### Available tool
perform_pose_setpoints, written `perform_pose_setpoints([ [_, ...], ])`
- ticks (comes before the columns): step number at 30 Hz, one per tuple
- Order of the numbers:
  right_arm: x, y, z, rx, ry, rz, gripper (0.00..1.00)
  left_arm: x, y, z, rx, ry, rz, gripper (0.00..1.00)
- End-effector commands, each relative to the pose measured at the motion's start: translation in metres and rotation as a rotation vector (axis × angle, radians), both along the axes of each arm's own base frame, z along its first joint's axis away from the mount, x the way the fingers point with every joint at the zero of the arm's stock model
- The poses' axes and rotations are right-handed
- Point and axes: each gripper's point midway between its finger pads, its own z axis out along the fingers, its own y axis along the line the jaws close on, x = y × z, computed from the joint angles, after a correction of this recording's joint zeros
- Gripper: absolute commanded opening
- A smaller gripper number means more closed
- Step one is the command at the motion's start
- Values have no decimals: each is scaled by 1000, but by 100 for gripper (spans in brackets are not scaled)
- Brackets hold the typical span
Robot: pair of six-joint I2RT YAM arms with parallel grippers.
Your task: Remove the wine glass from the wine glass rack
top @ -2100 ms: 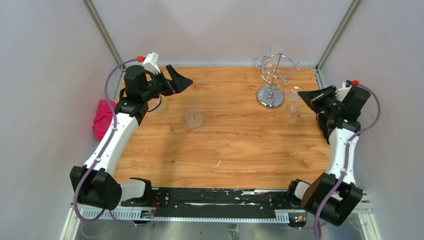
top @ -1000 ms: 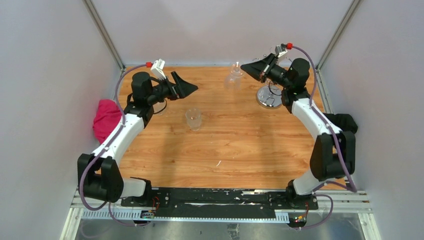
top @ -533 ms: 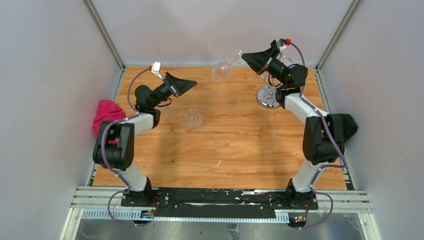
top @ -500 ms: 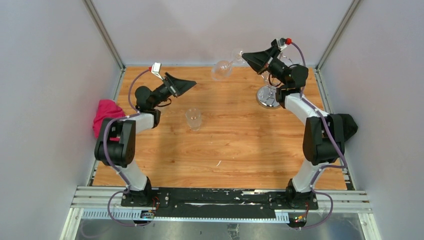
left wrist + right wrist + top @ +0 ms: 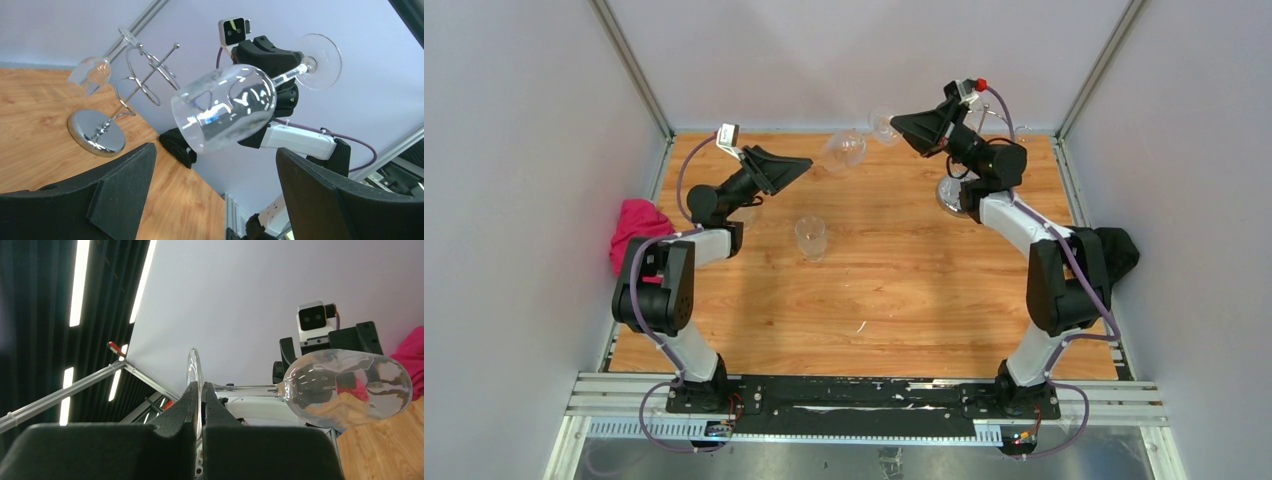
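Right end effector [image 5: 200, 395] pinched shut on the foot of the wine glass [image 5: 345, 387], which lies sideways in mid-air over the far part of the table [image 5: 904, 290], bowl toward the left arm. Left end effector [image 5: 800, 166] gapes wide, empty, facing the bowl. Wine glass rack [image 5: 97, 139] stands on the table, apart from the held glass.

Right jaws pinching tilted wine glass [image 5: 843, 152], tumbler [image 5: 810, 238] on table [image 5: 904, 300]
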Motion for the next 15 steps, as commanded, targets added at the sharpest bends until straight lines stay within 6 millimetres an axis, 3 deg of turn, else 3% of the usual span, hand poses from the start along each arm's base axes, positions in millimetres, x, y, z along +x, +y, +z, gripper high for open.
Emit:
perform_pose_setpoints([
  [1, -27, 16, 22, 62, -102, 48, 0, -15, -1, 14, 0, -83, -20, 96],
  [9, -29, 33, 17, 63, -95, 77, 0, -22, -1, 19, 1, -92, -32, 95],
  [15, -25, 36, 14, 69, -103, 79, 0, -49, 1, 49, -21, -151, -48, 91],
])
